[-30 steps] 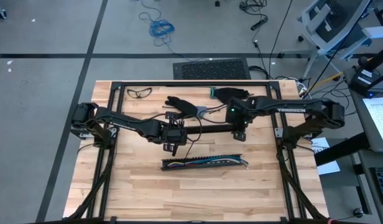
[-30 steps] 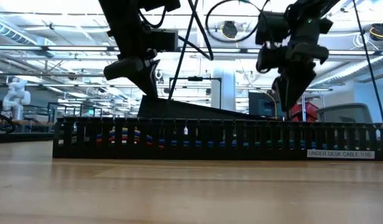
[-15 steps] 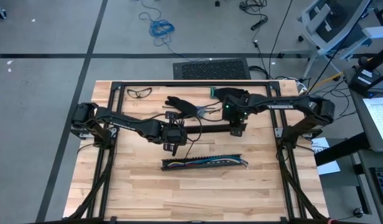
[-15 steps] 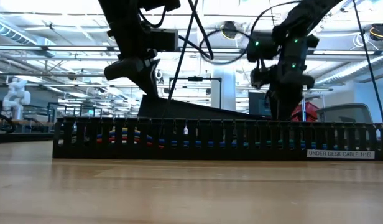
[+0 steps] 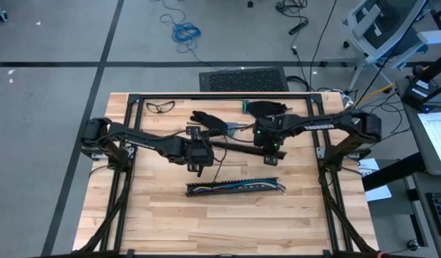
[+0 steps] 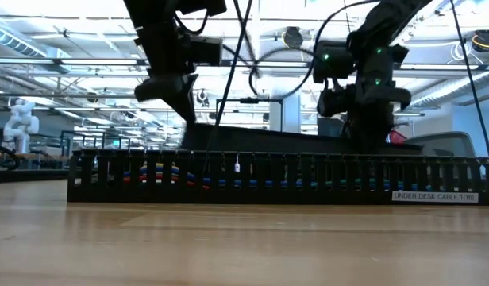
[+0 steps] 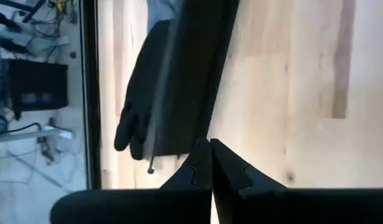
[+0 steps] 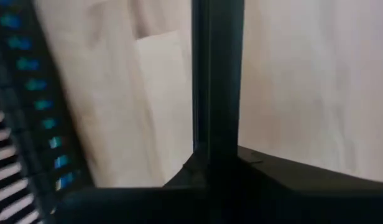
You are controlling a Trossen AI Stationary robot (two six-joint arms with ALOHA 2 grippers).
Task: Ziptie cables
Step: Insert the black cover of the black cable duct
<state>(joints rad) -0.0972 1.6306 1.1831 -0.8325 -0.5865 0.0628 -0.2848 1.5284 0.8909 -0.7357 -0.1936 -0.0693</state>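
While the right gripper [image 5: 272,148] is clamping shut on a long black bar [image 8: 217,81], the left gripper [image 5: 200,166] is pinching the same bar's other end, jaws closed. The cables [image 5: 231,188] are lying just below both grippers, inside the black slotted tray [image 5: 235,192]. Judging by their look, they are light, limp and slippery, so gripping the bundle near its middle seems best. The low view is showing coloured wires [image 6: 161,175] behind the slots, which the left wrist view is missing; that view is showing a black glove [image 7: 151,99] instead.
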